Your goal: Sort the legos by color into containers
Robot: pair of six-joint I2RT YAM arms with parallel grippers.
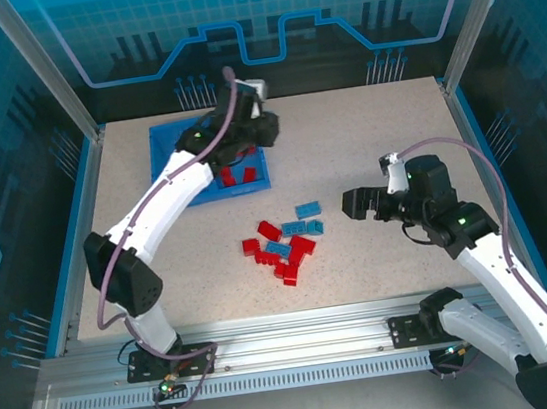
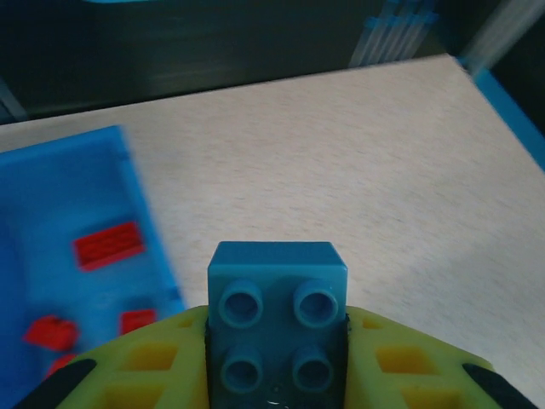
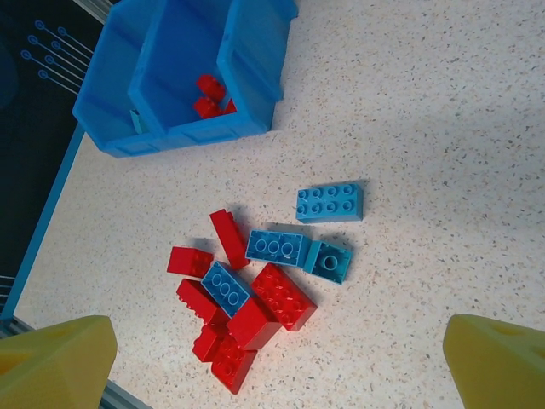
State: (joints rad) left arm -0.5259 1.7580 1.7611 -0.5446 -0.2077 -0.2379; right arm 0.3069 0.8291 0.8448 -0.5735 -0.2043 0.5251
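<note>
One blue lego (image 2: 278, 324) sits clamped in the left gripper (image 2: 278, 362) (between both fingers).

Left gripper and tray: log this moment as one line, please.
left gripper: shut on blue brick, above tabletop just right of tray | right gripper: open, beside mixed loose pile | tray: red bricks in one compartment

Light: bright, even, on the speckled beige tabletop (image 1: 367, 152).
Shadows: short, soft, beside the small red and light-blue plastic bricks (image 3: 285, 294).
Blur: shallow blue plastic tray (image 2: 51, 196) smeared, left wrist view.
</note>
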